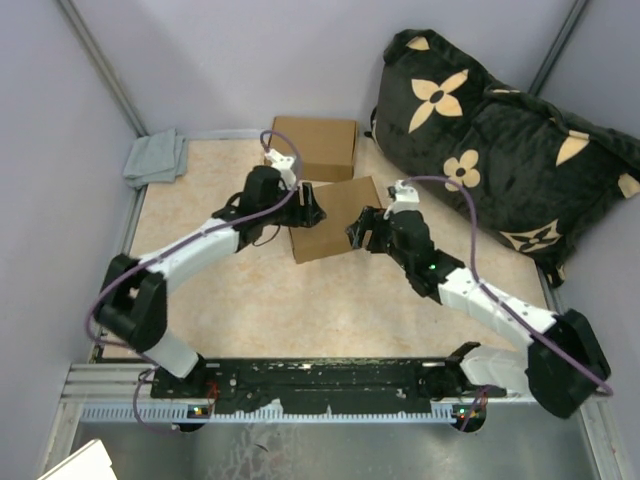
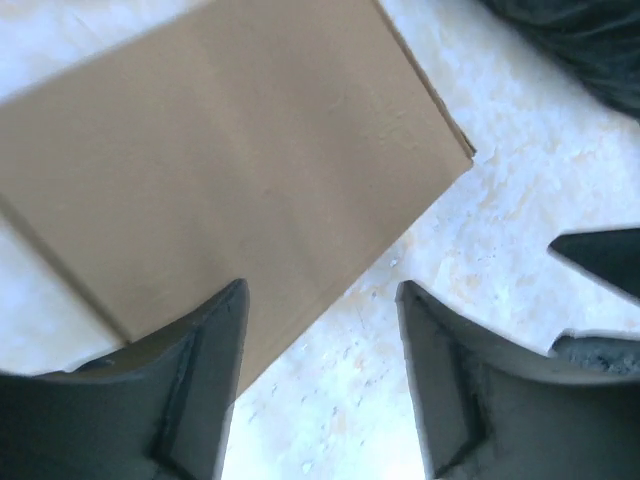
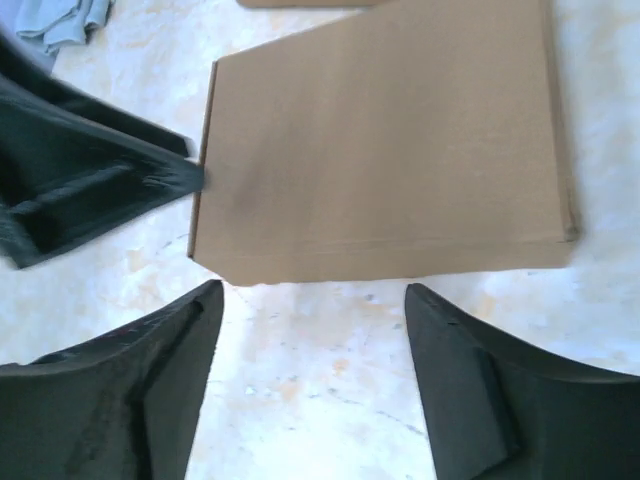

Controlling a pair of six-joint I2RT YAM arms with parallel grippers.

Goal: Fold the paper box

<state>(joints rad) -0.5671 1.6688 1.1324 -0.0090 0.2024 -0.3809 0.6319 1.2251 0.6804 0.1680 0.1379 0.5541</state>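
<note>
The paper box lies flat on the table, a closed brown cardboard slab. In the left wrist view it fills the upper left, one corner pointing right. My left gripper hovers open over its near edge with nothing between the fingers; from above it sits at the box's left side. My right gripper is open just short of the box's near edge, holding nothing. In the top view the right gripper is at the box's right side.
A second brown box lies behind the first one. A grey cloth is bunched in the back left corner. A large black cushion with tan flowers fills the back right. Walls close in on three sides.
</note>
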